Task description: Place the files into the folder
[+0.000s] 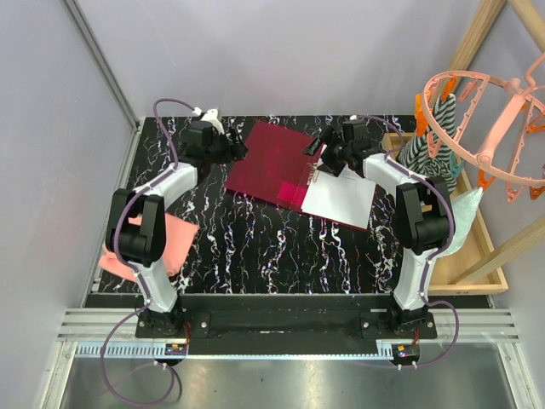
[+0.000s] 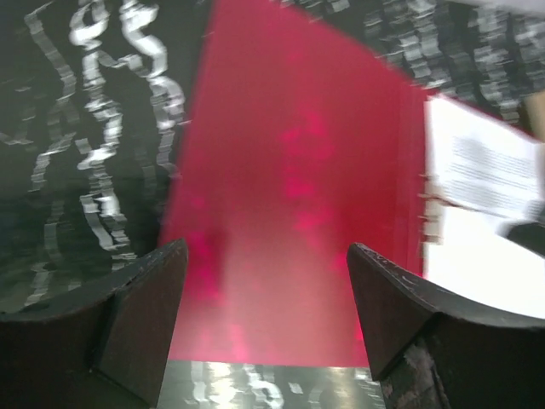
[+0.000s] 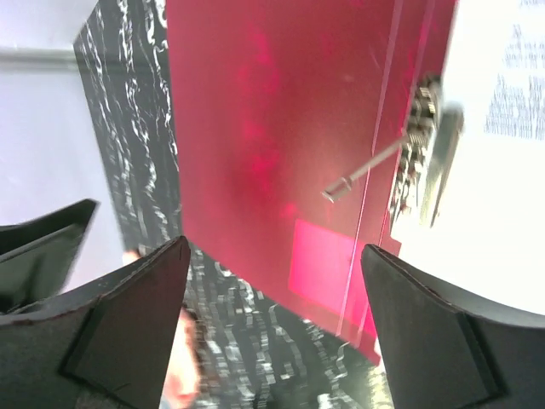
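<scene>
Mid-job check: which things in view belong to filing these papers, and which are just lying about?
Job: open red folder; white files lying on its right half.
Lying about: pink cloth; peach clip hanger; striped cloth.

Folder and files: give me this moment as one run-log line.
folder: open flat | files: lying on its right half | left gripper: open, over left half | right gripper: open, over folder, holding nothing

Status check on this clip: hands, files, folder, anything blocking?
Left hand, right hand open, empty. Folder lies open, files on its right half. Pink cloth apart, left.
</scene>
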